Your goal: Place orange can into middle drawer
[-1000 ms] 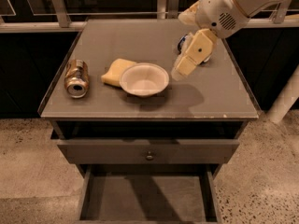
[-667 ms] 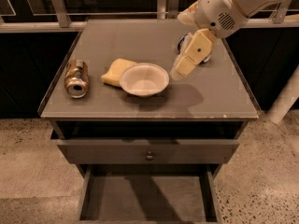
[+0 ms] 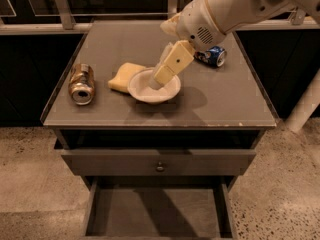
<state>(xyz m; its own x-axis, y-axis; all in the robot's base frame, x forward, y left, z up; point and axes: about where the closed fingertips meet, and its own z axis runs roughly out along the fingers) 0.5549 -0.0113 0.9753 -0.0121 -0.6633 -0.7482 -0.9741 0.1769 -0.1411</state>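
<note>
The orange can point(image 3: 81, 83) lies on its side at the left of the tabletop, silver top facing the front edge. My gripper point(image 3: 158, 79) hangs over the white bowl point(image 3: 165, 93) in the middle of the top, well to the right of the can and holding nothing that I can see. The middle drawer point(image 3: 155, 213) stands pulled out below the table front, its grey floor bare.
A yellow sponge point(image 3: 124, 77) lies against the bowl's left side, between the bowl and the can. A blue-and-white can point(image 3: 212, 56) lies at the back right. A shut drawer front with a small knob point(image 3: 159, 166) sits above the open drawer. Speckled floor surrounds the cabinet.
My arm has swung left and down. The gripper has moved from right of the bowl to over it, and the blue-and-white can behind it now shows.
</note>
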